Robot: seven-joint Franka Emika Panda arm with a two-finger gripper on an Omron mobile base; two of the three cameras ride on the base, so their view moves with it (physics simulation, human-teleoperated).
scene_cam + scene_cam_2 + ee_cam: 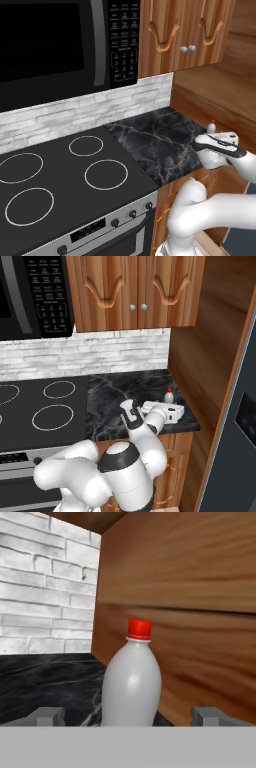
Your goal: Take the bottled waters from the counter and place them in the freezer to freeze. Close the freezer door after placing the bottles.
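Observation:
The red-capped whitish bottle (pixel 132 679) stands upright on the black marble counter (pixel 155 140), near the wooden side wall. Its red cap (pixel 212 122) peeks over my hand in the left base view, and the bottle (pixel 169 396) also rises behind the hand in the right base view. My gripper (pixel 129 717) is open, with one fingertip (pixel 47 715) on each side of the bottle's base, both apart from it. The label is hidden. The green-capped bottle is out of view. A dark slate-blue face of the freezer (pixel 241 436) stands at the far right.
The black glass stovetop (pixel 65 175) with white rings lies left of the counter. A microwave (pixel 55 45) and wooden wall cabinets (pixel 135 291) hang above. A tall wooden side panel (pixel 210 356) closes the counter's right end, close behind the bottle. White brick backsplash (pixel 90 112) runs along the back.

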